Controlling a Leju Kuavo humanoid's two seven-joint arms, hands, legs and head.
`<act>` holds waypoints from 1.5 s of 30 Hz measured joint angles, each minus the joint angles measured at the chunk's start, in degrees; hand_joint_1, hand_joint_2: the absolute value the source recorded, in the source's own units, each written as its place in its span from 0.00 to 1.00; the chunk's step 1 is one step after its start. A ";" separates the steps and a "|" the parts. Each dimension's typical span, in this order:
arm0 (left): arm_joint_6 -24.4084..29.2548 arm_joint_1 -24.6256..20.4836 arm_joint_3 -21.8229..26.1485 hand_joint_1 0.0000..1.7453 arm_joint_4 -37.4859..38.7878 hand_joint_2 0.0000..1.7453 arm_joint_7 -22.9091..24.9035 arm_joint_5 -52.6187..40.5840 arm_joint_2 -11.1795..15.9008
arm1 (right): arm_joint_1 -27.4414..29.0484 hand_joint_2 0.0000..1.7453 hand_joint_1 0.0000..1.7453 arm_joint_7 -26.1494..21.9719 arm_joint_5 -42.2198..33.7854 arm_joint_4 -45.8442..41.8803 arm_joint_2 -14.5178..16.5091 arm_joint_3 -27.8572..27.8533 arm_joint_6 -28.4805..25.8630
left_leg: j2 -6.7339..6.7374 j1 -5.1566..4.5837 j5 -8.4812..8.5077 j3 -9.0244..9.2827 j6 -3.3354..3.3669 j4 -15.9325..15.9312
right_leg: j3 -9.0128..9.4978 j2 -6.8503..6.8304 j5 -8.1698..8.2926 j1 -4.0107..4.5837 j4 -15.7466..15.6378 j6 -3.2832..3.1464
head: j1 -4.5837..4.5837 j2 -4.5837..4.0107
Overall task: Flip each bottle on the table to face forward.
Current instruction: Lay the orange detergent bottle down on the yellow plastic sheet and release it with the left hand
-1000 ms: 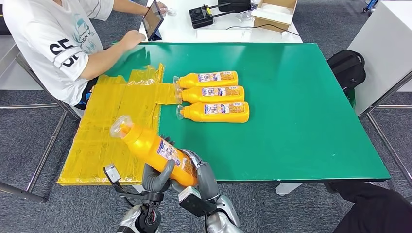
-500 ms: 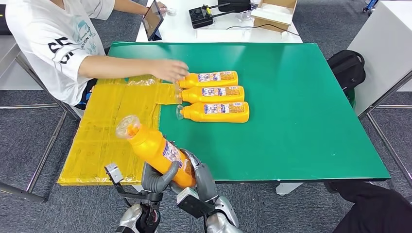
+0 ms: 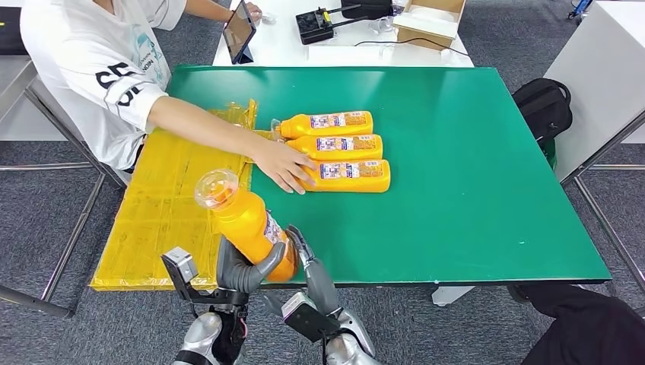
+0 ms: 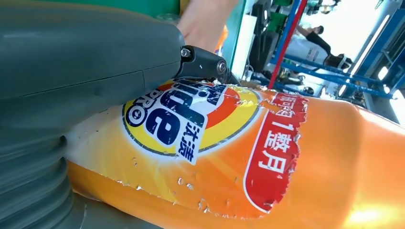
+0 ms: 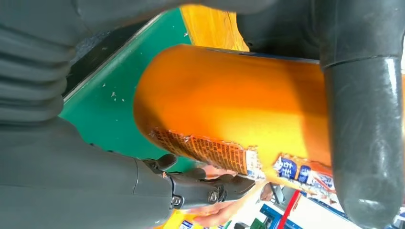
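**The left hand holds one orange bottle**

The green desk (image 3: 456,190) has three bottles (image 3: 335,148) lying side by side. A person's hand (image 3: 283,165) touches the nearest. At the desk's near edge, the left hand (image 3: 242,271) grips a tilted orange bottle (image 3: 247,224), the right hand open beside it.

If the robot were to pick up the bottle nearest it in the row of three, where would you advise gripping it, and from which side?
I'd grip the nearest lying bottle across its wide label section, coming from above. It lies flat on the green table with another bottle tight against its far side, so only the top and near side are free. A person's hand covers its cap end now, so wait.
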 joint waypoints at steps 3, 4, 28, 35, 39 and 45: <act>2.80 0.00 0.20 1.00 -0.33 1.00 0.00 -1.68 0.00 | 0.57 0.00 0.00 0.00 -0.51 -1.90 -0.10 -0.21 0.94 | 0.00 0.00 0.00 0.00 0.00 0.00 | 0.00 0.00 0.00 0.00 0.00 0.00 | 0.00 0.00; 4.20 -0.01 0.46 1.00 -0.49 1.00 0.00 -2.79 0.00 | 0.91 0.00 0.00 0.00 -0.63 -3.12 -0.19 -0.36 1.53 | 0.00 0.00 0.00 0.00 0.00 0.00 | 0.00 0.00 0.00 0.00 0.00 0.00 | 0.01 0.00; 47.54 -12.87 26.42 1.00 5.84 1.00 12.50 -97.13 1.31 | 8.24 0.00 0.00 0.00 -7.81 -31.82 -0.53 -5.32 0.84 | 0.08 0.01 0.05 0.04 -0.01 0.00 | -0.01 0.03 0.12 0.02 0.04 -0.13 | 0.03 0.00; 47.71 -16.63 23.67 1.00 12.80 1.00 31.44 -95.66 6.99 | 8.54 0.00 0.00 0.00 -9.18 -34.74 -0.75 -4.55 1.05 | 0.09 0.02 0.06 0.02 -0.01 0.00 | -0.05 0.03 0.11 0.02 0.04 -0.15 | 0.04 0.00; 47.72 -20.08 16.45 1.00 20.28 1.00 39.59 -94.72 12.48 | 8.55 0.00 0.00 0.00 -10.07 -35.52 -0.84 -4.13 1.51 | 0.08 0.02 0.10 0.02 -0.05 0.00 | -0.02 0.03 0.12 0.02 0.05 -0.15 | 0.05 0.00; 47.73 -24.46 11.75 1.00 32.53 1.00 38.43 -92.47 17.84 | 8.61 0.00 0.00 0.00 -11.15 -35.76 -0.83 -4.23 3.86 | 0.14 0.02 0.11 0.02 -0.06 0.00 | -0.03 0.09 0.13 0.01 0.06 -0.16 | 0.05 0.00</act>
